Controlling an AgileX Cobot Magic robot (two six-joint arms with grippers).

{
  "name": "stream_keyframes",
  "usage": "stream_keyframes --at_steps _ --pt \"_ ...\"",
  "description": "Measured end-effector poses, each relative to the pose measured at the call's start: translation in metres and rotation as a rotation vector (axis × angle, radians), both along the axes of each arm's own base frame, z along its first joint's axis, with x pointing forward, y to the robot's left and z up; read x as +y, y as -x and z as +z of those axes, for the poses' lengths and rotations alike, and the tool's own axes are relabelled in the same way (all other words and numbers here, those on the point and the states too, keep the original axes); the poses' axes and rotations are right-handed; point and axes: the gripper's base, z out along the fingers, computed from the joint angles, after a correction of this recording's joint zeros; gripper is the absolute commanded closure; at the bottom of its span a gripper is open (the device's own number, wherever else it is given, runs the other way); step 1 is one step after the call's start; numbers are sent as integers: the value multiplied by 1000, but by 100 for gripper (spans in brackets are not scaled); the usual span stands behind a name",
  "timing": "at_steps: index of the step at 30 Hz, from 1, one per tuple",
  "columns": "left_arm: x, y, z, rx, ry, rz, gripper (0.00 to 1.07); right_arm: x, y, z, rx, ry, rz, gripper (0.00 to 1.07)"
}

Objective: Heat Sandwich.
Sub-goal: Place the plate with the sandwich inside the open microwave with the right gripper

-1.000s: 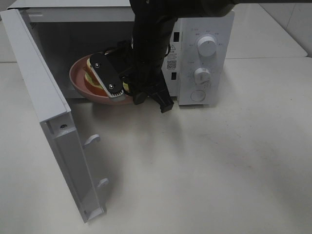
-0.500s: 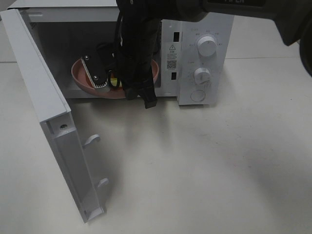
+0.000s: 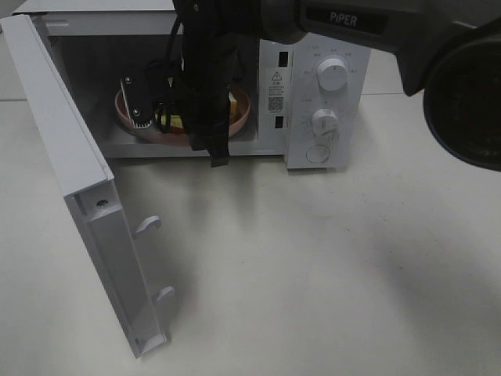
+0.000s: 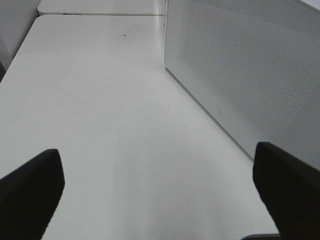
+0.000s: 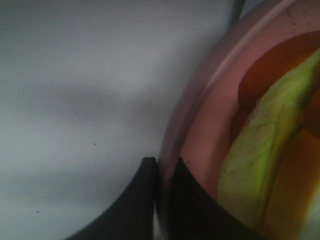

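Right pincer (image 5: 159, 167): pinching the rim of the round pink plate (image 5: 200, 120), with one dark finger (image 5: 131, 205) outside the rim and the other inside the dish.
Sandwich: the small layered sandwich of light green, red-orange and yellowish parts (image 5: 260, 165) lies on the pink plate, just beside the inner finger. From the high camera yellowish parts show on both sides of the arm.
Plate position: inside the open cavity of the microwave, toward the front. Its rim (image 3: 244, 110) shows on either side of the arm. Whether it rests on the cavity floor or is held just above it cannot be told.
Right arm: the black jointed arm lettered "PiPER" (image 3: 344, 17) reaches from the upper right across into the cavity and hides most of the plate.
Microwave: a white box-shaped microwave oven (image 3: 301, 94) standing on the counter, with two round white knobs (image 3: 333, 74) one above the other and a round button below them.
Door: the white microwave door (image 3: 78, 157) stands swung wide open on the left, its inner face and two latch hooks turned toward the camera.
Left pincer (image 4: 160, 192): spread wide with nothing between its dark fingertips (image 4: 30, 192), over bare counter beside a white perforated wall (image 4: 240, 70).
Counter: the pale, flat counter (image 3: 329, 258) carries the microwave.
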Motion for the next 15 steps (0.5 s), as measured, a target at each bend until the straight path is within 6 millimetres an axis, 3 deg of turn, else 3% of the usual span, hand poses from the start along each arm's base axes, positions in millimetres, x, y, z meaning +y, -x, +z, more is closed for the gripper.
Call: stream_keyframes --at_steps 15 --pt "0 0 0 0 0 0 10 8 -16 -14 -40 -36 -86 102"
